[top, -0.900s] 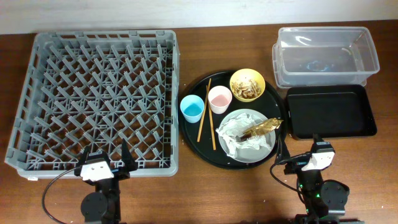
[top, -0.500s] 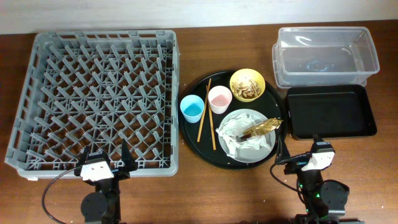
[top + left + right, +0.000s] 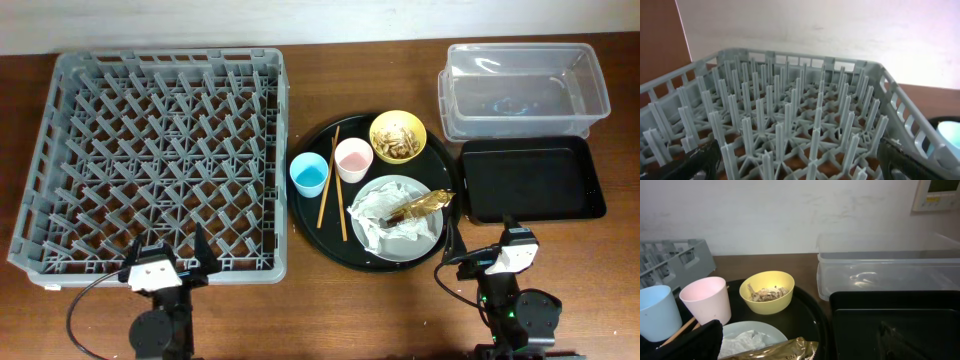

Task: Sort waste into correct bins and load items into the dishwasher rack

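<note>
Two cups, blue cup (image 3: 309, 176) and pink cup (image 3: 352, 159), one yellow bowl (image 3: 398, 135), one plate (image 3: 432, 230), two chopsticks (image 3: 327, 185) share one round tray (image 3: 310, 228); left fingers (image 3: 700, 162) and right fingers (image 3: 692, 340) spread apart.

Camera layout: one top-down view, two low wrist views.
Overhead looks straight down on the whole table (image 3: 330, 310). The left wrist camera, at 7 o'clock, faces 12 close over the dishwasher rack (image 3: 790, 115). The right, at 5 o'clock, looks low across the round black tray (image 3: 806, 316). Both wrist views catch the light-blue cup (image 3: 657, 312).
</note>
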`<state>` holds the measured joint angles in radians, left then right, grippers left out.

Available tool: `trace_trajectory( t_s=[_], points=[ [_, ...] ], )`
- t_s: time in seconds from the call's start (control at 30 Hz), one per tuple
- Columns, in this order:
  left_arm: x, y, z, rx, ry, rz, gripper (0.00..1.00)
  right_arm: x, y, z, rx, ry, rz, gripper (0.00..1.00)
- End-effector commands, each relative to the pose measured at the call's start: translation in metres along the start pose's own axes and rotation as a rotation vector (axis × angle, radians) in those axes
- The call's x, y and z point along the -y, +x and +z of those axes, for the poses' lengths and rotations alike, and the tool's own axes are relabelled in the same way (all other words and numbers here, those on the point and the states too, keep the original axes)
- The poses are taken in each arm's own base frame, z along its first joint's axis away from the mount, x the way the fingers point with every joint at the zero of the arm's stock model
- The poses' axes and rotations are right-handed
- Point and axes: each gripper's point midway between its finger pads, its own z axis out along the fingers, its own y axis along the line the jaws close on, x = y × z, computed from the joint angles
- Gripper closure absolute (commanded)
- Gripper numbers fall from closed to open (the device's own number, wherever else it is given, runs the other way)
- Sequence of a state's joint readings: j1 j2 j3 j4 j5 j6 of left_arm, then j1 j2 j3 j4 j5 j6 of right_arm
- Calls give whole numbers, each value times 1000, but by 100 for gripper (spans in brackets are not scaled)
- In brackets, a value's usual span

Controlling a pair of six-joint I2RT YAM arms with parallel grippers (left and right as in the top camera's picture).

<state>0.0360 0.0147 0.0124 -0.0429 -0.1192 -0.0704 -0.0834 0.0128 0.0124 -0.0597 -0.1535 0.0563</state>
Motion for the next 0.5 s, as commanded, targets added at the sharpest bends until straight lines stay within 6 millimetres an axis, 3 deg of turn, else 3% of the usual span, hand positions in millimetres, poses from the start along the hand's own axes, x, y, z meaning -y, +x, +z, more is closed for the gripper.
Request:
trace_trajectory(
  t_s=[0.0,0.1,0.13,0.17,0.37,0.47],
  points=[
    [0,-24,-2,101,-1,7,1,-1,-16,0,72,-3,-4,2],
    [2,-64,-9,266,10,-12,1,-6,-66,-9,278,-16,-35,2],
    [3,-88,-17,371,17,-25,1,-7,-79,-13,322,-19,-41,1],
    [3,-100,-22,424,19,-31,1,-8,-89,-17,347,-19,-48,1],
    [3,-130,-35,512,24,-42,1,-14,-136,-36,450,-24,-73,2],
    [5,-173,-46,521,26,-42,1,-29,-170,-54,505,-74,-159,2]
  ],
)
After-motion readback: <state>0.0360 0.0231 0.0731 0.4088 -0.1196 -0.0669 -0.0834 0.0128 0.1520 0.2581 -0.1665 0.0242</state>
